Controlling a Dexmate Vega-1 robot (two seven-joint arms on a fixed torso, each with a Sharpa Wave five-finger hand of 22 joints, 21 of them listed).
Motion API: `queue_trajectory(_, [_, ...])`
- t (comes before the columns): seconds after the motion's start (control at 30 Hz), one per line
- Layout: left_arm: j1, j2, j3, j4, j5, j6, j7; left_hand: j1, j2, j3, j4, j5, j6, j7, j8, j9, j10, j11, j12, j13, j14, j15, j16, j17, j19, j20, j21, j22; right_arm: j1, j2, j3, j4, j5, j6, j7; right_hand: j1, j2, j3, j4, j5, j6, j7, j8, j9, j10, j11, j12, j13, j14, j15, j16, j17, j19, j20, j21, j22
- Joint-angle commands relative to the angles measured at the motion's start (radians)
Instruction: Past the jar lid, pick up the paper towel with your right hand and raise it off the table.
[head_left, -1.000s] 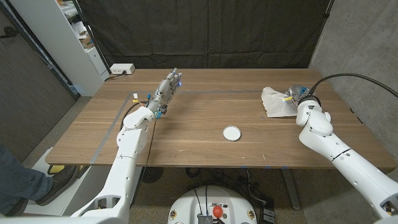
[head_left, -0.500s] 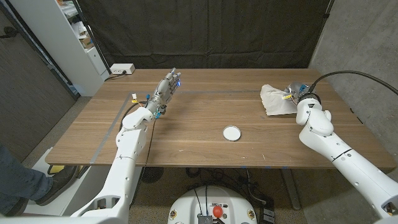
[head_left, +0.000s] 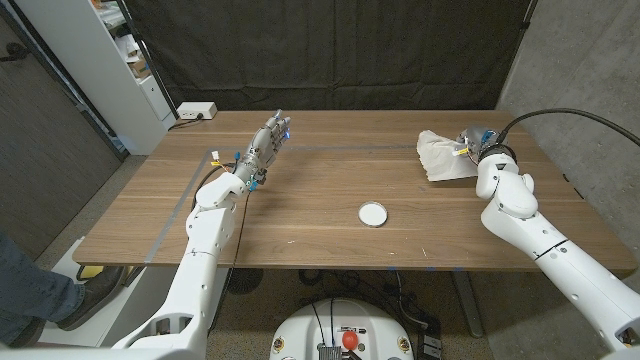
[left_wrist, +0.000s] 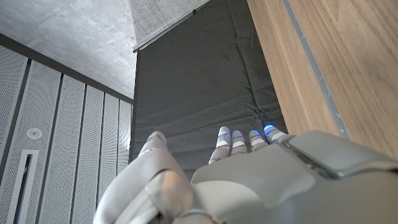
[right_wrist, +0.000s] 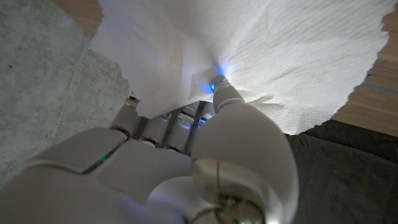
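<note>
Right hand (head_left: 478, 146) pinching crumpled white paper towel (head_left: 440, 158) at table's 2 o'clock, fingers (right_wrist: 227, 93) buried in its folds. Round white jar lid (head_left: 372, 213) lying toward 7 o'clock from towel, well apart. Left hand (head_left: 265, 146) hovering over wooden table (head_left: 310, 190) at 10 o'clock, fingers extended, holding nothing.
</note>
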Motion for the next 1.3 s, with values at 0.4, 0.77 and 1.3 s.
queue_trajectory(0.4, [-0.015,0.001,-0.006,0.026,-0.002,-0.008,-0.011,0.000,0.011,-0.001,-0.006,-0.003,0.006,0.004,0.005,0.002,0.002,-0.001,0.000,0.002,0.005,0.000,0.002,0.005,-0.107,0.007,-0.002,0.004,-0.016,0.009,0.040,-0.050,-0.030,0.014,0.024,0.017,0.002,-0.004,0.004,0.000,0.015,0.000,-0.004,0.006,0.014,0.002,0.006,0.005,0.011,-0.125,-0.008,0.011,0.006,-0.001,-0.003,0.004])
queue_trajectory(0.77, [-0.027,0.000,-0.008,0.040,-0.003,-0.009,-0.016,-0.001,0.011,-0.002,-0.007,-0.003,0.007,0.004,0.005,0.002,0.004,-0.002,0.000,0.002,0.006,0.001,0.002,0.005,-0.105,0.008,-0.002,0.004,-0.014,0.008,0.053,-0.068,-0.044,0.026,0.034,0.012,0.000,-0.011,0.008,0.000,0.020,0.000,-0.006,0.007,0.021,0.002,0.007,0.006,0.014,-0.125,-0.013,0.014,0.005,-0.003,-0.003,0.004])
queue_trajectory(1.3, [-0.036,-0.001,-0.008,0.045,0.000,-0.007,-0.017,-0.002,0.012,-0.002,-0.009,-0.003,0.007,0.004,0.005,0.002,0.003,0.000,0.000,0.002,0.004,0.001,0.001,0.005,-0.105,0.008,-0.002,0.004,-0.012,0.017,0.069,-0.078,-0.056,0.035,0.041,0.016,0.002,-0.014,0.008,0.002,0.030,0.001,-0.006,0.008,0.028,0.001,0.007,0.006,0.018,-0.127,-0.017,0.019,0.005,-0.001,-0.003,0.004])
